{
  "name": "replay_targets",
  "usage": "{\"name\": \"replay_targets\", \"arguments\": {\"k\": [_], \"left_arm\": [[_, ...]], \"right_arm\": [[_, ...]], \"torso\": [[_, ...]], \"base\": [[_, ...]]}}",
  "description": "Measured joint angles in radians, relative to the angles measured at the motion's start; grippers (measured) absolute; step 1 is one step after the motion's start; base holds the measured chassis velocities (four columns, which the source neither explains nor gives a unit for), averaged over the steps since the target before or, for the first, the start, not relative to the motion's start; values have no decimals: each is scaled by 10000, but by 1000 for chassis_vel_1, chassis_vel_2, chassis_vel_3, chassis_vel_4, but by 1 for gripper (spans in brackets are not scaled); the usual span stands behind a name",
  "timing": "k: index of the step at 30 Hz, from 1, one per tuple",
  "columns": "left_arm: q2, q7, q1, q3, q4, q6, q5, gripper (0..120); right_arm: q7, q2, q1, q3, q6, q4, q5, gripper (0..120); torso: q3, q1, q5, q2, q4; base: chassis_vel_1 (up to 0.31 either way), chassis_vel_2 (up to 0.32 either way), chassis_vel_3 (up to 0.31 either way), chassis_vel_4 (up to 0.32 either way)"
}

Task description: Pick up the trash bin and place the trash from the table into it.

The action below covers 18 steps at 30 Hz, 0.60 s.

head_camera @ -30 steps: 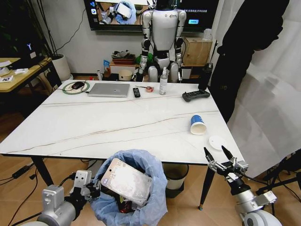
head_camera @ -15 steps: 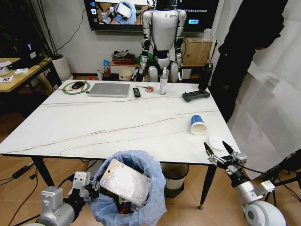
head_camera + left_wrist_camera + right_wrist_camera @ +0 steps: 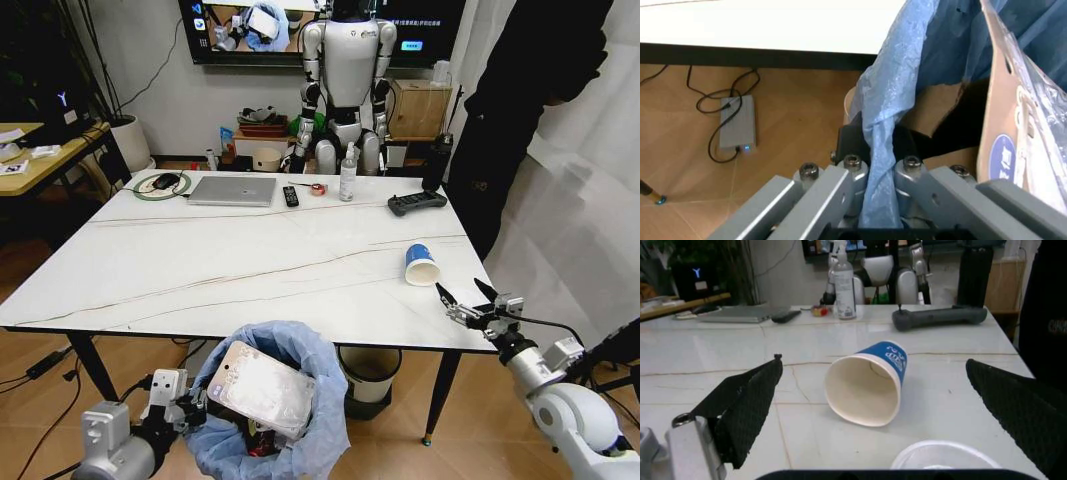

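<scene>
The trash bin [image 3: 300, 350], lined with a light-blue bag, hangs below the table's [image 3: 250, 260] near edge with a large flat packet [image 3: 262, 388] sticking out. My left gripper [image 3: 190, 408] is shut on the bag's rim; in the left wrist view its fingers [image 3: 853, 172] pinch the blue plastic [image 3: 890, 100]. A blue-white paper cup [image 3: 421, 265] lies on its side at the table's right, its mouth facing my right gripper [image 3: 470, 300]. The right gripper [image 3: 873, 360] is open at the near right edge, a white lid [image 3: 943, 460] just beneath it and the cup [image 3: 863, 387] beyond its tips.
A laptop [image 3: 232, 190], remote [image 3: 290, 196], spray bottle [image 3: 347, 175] and black controller [image 3: 416, 203] line the table's far side. A person in black [image 3: 520, 120] stands at the right corner. Another bin [image 3: 372, 375] sits under the table. A wooden desk [image 3: 40, 160] stands left.
My right gripper has risen and moved forward to the table's near right edge, over the white lid and closer to the cup. The left gripper and bin sank slightly.
</scene>
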Motion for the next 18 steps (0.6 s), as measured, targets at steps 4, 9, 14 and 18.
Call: {"name": "replay_targets", "arguments": {"k": [4, 9, 14, 18], "left_arm": [[-14, 0, 0, 5, 0, -3, 29, 0], [115, -3, -81, 17, 0, -3, -8, 0], [272, -20, -215, 33, 0, 28, -157, 0], [331, -29, -264, 39, 0, 43, -210, 0]], "right_arm": [[300, -374, 454, -323, -185, -245, 47, 100], [639, -866, 972, -719, -485, -611, 310, 100], [870, -1248, 1434, -1206, -604, -1164, 525, 100], [897, -1348, 1798, -1465, -634, -1491, 632, 100]], "torso": [[0, 0, 1, 0, 1], [0, 0, -2, 0, 0], [-1, 0, -1, 0, -2], [-1, 0, -1, 0, -1]], "base": [[0, 0, 0, 0], [0, 0, 0, 0], [0, 0, 0, 0], [0, 0, 0, 0]]}}
